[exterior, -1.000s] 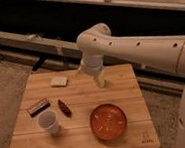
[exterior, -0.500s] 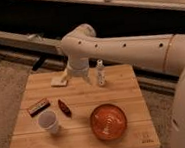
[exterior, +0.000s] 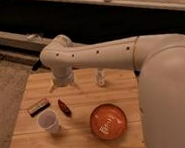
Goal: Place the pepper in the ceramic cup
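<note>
We are holding our gripper above the far left part of the wooden table, with its fingers spread apart and gripping nothing. The pepper is lying on the table nearer than the gripper, just right of the ceramic cup.

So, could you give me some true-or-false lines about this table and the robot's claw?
1. The pepper lies inside the ceramic cup. False: it lies on the wooden table beside the cup.
2. The gripper hangs open above the table, behind the pepper, holding nothing. True.
3. The small clear bottle stands upright near the table's far edge. True.
4. The orange dish sits left of the cup in the picture. False: it sits to the cup's right.
5. The dark bar lies inside the dish. False: it lies flat on the table, by the cup.
</note>
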### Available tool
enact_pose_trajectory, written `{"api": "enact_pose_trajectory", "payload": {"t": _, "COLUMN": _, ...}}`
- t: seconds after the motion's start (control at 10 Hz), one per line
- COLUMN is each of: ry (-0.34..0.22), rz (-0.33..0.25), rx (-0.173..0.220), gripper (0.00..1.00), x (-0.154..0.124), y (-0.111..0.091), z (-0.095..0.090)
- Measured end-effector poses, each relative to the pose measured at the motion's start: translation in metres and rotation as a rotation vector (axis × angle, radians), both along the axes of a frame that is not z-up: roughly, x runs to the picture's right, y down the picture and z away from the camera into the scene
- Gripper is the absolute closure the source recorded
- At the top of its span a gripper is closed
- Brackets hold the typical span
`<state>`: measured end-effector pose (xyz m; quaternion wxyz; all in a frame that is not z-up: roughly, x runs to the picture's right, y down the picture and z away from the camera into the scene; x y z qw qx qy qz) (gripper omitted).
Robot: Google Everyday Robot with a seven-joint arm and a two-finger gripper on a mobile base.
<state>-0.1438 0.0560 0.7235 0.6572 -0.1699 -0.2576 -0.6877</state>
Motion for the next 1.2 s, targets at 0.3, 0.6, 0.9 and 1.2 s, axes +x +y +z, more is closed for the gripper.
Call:
{"api": "enact_pose_trajectory", "payload": {"t": 0.3, "ry": 0.008, "rz": -0.041, "rx": -0.011, "gripper": 0.20, "x": -0.011, "y": 0.017, "z": 0.012}}
{"api": "enact_pose_trajectory", "payload": {"t": 0.6, "ry": -0.002, "rz": -0.072, "rx": -0.013, "gripper": 0.20, "x": -0.024, "y": 0.031, "z": 0.023}}
{"api": "enact_pose_trajectory", "payload": {"t": 0.9, "ry": -0.024, "rz": -0.096, "rx": -0.021, "gripper": 0.20, "x": -0.034, "y": 0.047, "z": 0.041}}
{"api": "enact_pose_trajectory", "payload": {"t": 1.2, "ry": -0.030, "rz": -0.119, "rx": -0.036, "gripper": 0.20, "x": -0.043, "y": 0.060, "z": 0.056}}
